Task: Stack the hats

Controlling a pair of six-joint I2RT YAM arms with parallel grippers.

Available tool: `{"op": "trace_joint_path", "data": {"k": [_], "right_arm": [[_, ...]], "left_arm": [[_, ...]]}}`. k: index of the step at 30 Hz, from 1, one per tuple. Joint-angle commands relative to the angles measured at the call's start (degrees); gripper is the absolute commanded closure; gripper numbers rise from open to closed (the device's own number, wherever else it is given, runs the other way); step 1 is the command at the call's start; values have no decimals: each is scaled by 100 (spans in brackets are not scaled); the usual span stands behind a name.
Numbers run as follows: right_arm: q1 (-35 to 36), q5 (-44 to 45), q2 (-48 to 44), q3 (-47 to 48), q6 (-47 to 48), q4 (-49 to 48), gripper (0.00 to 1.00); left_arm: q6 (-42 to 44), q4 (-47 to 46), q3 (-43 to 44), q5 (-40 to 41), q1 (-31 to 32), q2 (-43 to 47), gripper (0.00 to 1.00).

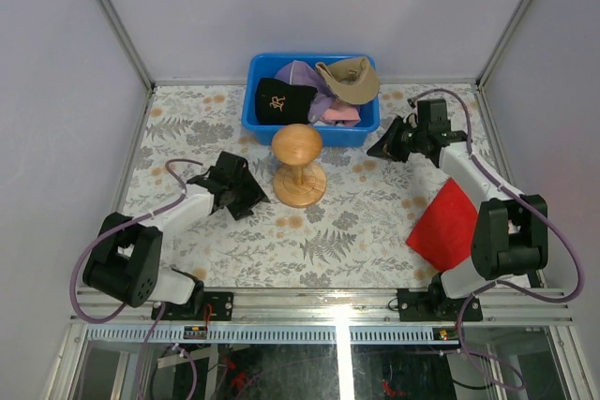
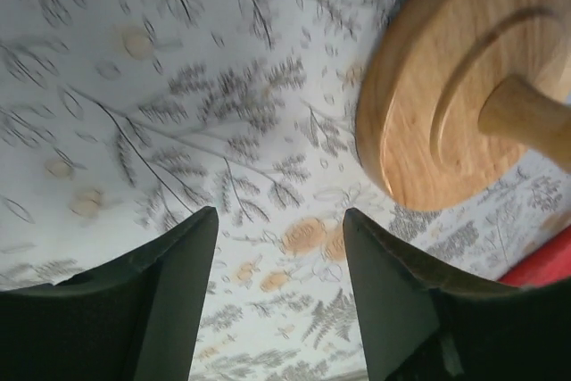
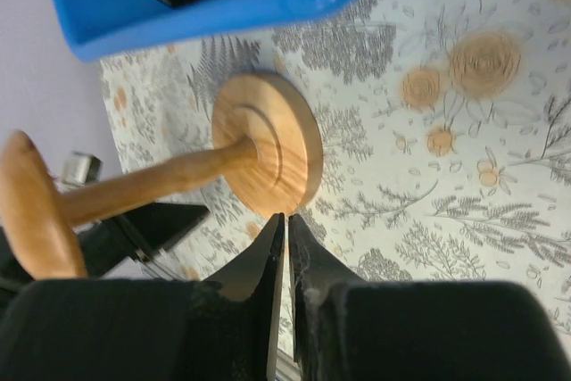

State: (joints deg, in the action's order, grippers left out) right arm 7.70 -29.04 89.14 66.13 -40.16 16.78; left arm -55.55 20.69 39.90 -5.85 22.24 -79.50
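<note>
While the hats [image 1: 349,80] fill the bin [image 1: 309,129], the right gripper [image 1: 377,149] hangs beside it.

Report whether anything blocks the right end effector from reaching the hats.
Only the near right wall of the blue bin stands between the right end effector and the hats piled inside. The bin is open on top, so nothing visible blocks a reach from above.
</note>
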Motion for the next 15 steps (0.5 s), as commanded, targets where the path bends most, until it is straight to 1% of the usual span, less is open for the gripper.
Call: {"op": "trace_joint_path", "data": {"k": [1, 4, 5, 8, 12, 15], "right_arm": [[289, -219, -370, -732, -174, -622, 90], [442, -260, -278, -1266, -465, -1395, 92], [483, -253, -210, -1384, -544, -1645, 92], [645, -222, 112, -1569, -687, -2370, 94], [772, -115, 567, -1678, -1045, -3120, 96], [840, -34, 1056, -1710, -1305, -3704, 98]], "left_arm": [[812, -536, 70, 444, -352, -16, 48], [1024, -1340, -96, 336, -614, -132, 64], [1081, -1648, -115, 291, -682, -226, 71], [1221, -2293, -117, 105, -822, -561, 85], [1312, -2951, 63, -88, -963, -1102, 94], [1356, -3431, 222, -221, -1026, -1502, 96]]}}
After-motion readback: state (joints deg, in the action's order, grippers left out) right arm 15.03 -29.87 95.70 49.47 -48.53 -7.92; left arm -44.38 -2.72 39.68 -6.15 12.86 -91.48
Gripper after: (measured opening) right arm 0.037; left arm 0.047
